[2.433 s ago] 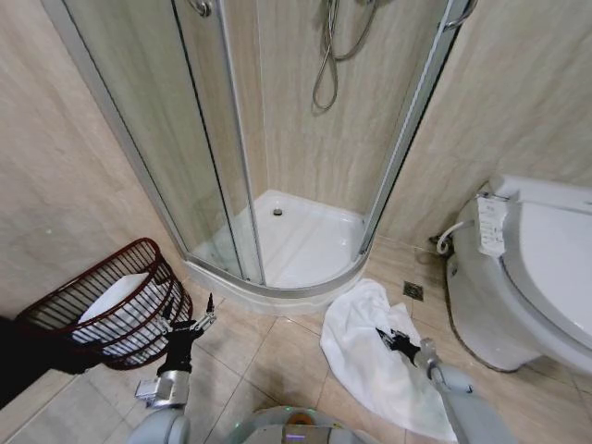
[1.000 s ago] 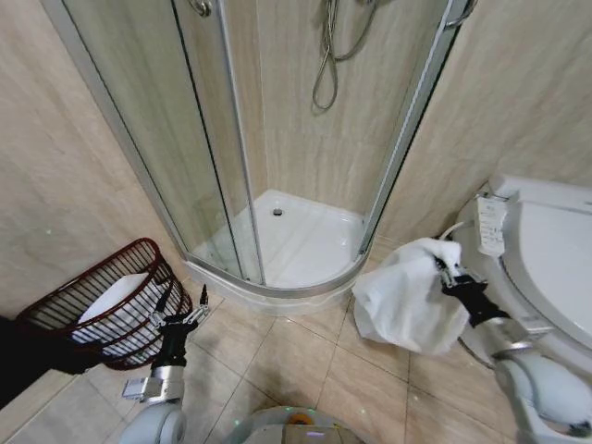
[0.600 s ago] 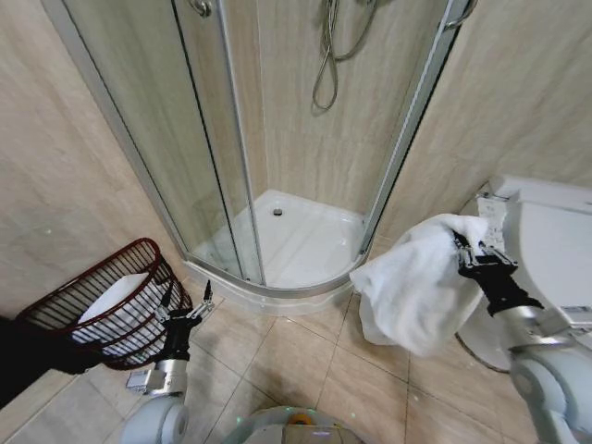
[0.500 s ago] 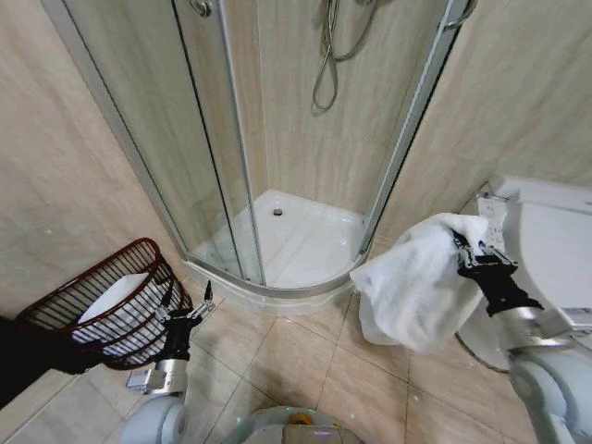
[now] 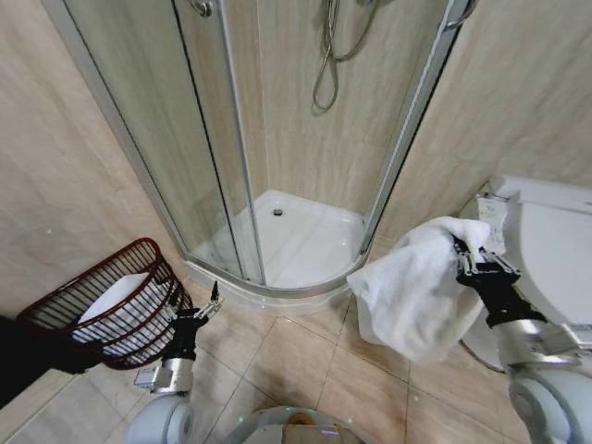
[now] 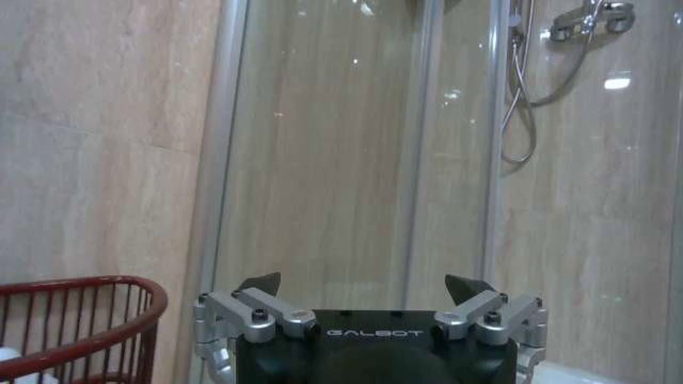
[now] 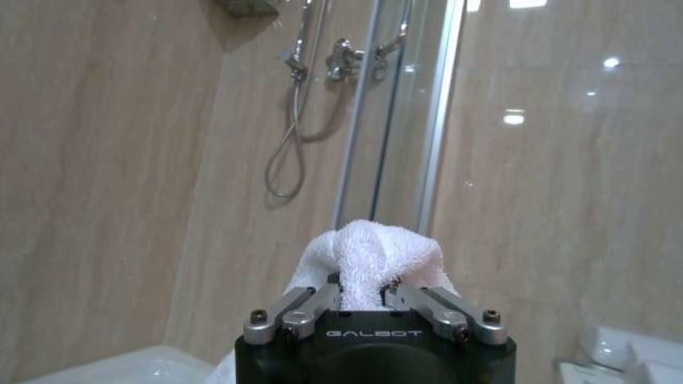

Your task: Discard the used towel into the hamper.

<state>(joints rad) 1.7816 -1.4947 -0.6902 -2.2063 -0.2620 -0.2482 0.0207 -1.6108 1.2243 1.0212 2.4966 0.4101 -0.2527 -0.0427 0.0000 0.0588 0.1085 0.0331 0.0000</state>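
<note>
Towel held high on the right, hamper low on the far left.

Head view: the right tool pinches the towel, which hangs long-axis down beside the toilet. The hamper stands across the floor at the left wall, mouth tilted up and rightward; the left tool is just beside it.
Left wrist view: left tool spread, empty, hamper rim close.
Right wrist view: right tool pressed on a towel fold.

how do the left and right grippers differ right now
The right gripper is shut on the white towel, raised beside the toilet; the left gripper is open and holds nothing. The left sits low beside the hamper, the right far from it. Both point toward the shower.
</note>
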